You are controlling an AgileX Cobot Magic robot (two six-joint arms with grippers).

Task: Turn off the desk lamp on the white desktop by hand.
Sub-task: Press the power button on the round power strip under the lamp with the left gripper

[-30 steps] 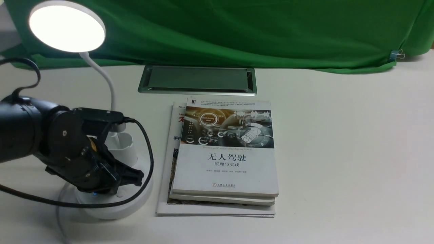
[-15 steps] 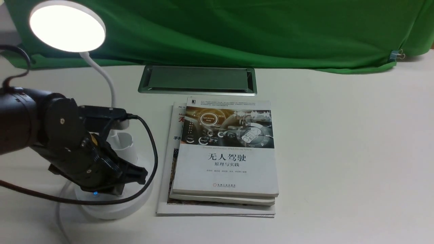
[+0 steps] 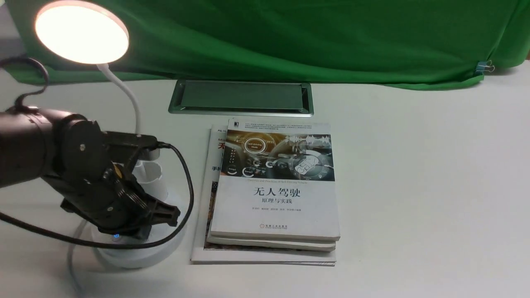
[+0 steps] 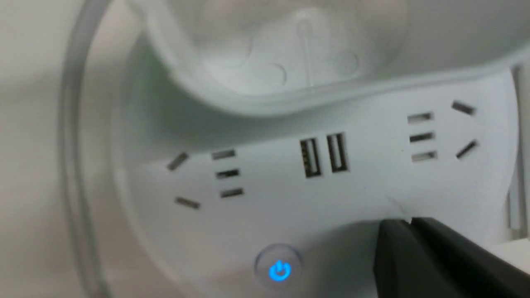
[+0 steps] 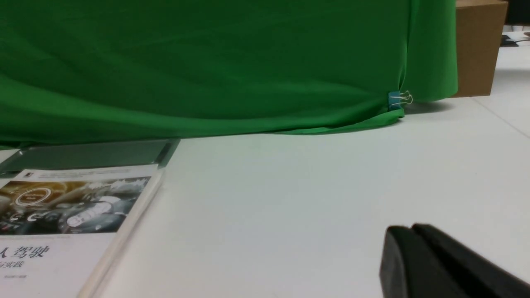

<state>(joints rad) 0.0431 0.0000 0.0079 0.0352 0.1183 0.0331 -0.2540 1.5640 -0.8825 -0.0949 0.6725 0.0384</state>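
The desk lamp's round head (image 3: 81, 32) glows with a warm light at the far left above the white desktop (image 3: 414, 186). Its neck curves down to the square cup (image 3: 152, 179) and the round base (image 3: 136, 253). My left gripper (image 3: 173, 215) is shut and empty, its tips low over the base. In the left wrist view the shut tips (image 4: 408, 223) sit just beside the sockets and to one side of a blue-lit power button (image 4: 279, 270). My right gripper (image 5: 408, 229) is shut and empty well above bare desktop; it is out of the front view.
A stack of books (image 3: 275, 182) lies just right of the lamp base. The silver-framed grey hatch (image 3: 241, 97) is behind them. Green cloth (image 3: 290, 37) hangs along the back, held by a clip (image 3: 483, 67). A cardboard box (image 5: 478, 45) stands at the far right.
The lamp head's light has gone from white to a warmer orange tint. My left arm shifted slightly over the base; its tips stay shut at nearly the same spot.
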